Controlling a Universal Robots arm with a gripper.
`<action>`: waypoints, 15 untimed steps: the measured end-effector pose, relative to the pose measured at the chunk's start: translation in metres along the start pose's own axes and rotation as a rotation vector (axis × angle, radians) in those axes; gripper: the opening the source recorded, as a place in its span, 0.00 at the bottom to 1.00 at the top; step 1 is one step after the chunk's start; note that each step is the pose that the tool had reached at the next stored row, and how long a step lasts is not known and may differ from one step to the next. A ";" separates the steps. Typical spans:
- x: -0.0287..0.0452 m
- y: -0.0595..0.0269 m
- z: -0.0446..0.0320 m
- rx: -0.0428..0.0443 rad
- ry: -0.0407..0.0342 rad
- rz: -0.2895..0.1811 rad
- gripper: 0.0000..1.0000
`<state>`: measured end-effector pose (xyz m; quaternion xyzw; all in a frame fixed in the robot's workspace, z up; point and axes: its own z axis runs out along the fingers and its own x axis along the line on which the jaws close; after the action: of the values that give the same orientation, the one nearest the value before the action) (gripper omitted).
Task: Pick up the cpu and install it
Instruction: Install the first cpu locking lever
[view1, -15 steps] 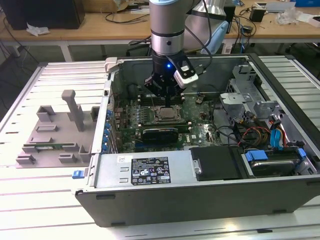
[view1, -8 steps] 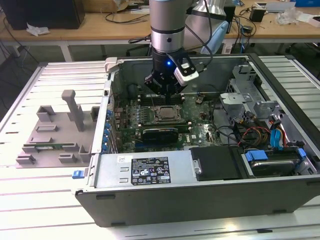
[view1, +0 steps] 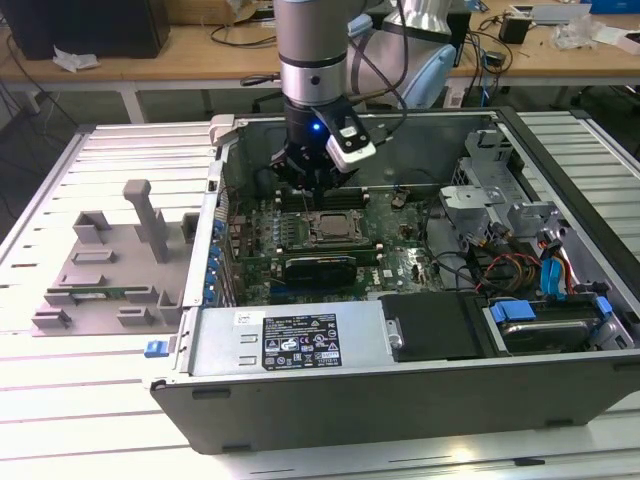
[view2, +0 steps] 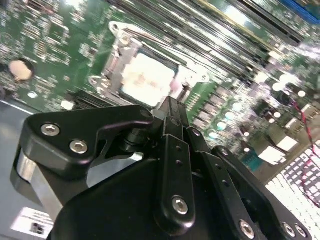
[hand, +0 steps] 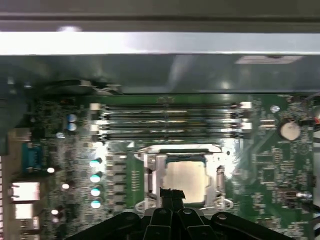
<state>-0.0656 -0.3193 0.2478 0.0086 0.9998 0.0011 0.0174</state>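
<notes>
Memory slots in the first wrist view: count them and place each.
4 memory slots, lying side by side as parallel strips between the cpu and the case wall; none looks hidden.

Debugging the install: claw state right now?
Claw: closed, nothing held; small silvery-grey square metal cpu lies in the metal-framed motherboard socket.

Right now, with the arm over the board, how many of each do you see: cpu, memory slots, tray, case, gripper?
cpu: 1
memory slots: 8
tray: 1
case: 1
gripper: 1
Total: 12
</notes>
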 end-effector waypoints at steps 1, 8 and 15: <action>0.0043 -0.0001 -0.0001 0.0000 0.0000 0.000 0.11; 0.0345 -0.0006 -0.0012 -0.0093 0.0002 0.001 0.11; 0.0385 -0.0007 -0.0014 -0.1640 0.0028 0.006 0.11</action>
<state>-0.1041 -0.3193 0.2479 0.0101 0.9964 0.0831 0.0166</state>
